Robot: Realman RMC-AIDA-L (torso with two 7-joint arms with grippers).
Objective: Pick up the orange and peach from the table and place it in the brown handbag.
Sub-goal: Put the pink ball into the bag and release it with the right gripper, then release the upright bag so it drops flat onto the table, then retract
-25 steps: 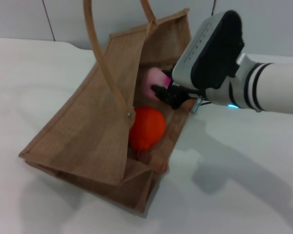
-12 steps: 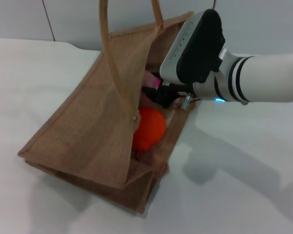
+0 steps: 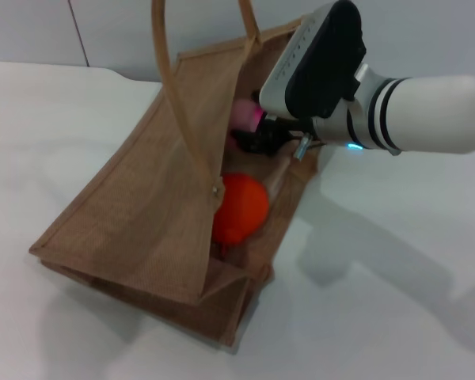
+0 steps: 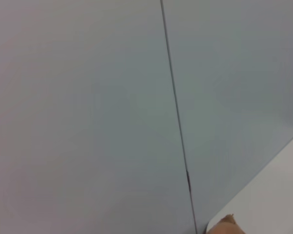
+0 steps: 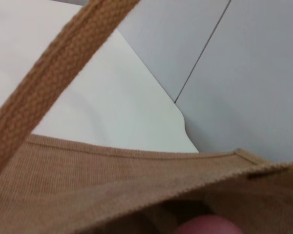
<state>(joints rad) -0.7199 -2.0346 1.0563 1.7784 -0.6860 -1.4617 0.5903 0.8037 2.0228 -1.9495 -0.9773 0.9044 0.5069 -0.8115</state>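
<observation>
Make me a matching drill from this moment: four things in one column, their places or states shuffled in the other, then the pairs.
Things:
1. orange
2. peach
3. brown handbag
4. right gripper

States:
A. lies open on the table
B. rests low inside the bag
C. reaches into the bag's mouth
D. held at the bag's opening

Pairs: 1-B, 2-D, 3-A, 4-C

One orange (image 3: 241,208), one peach (image 3: 245,115), one brown handbag (image 3: 142,214)

Right arm reaching in from the right, tool (image 3: 257,136) angled downward, fingers half open
</observation>
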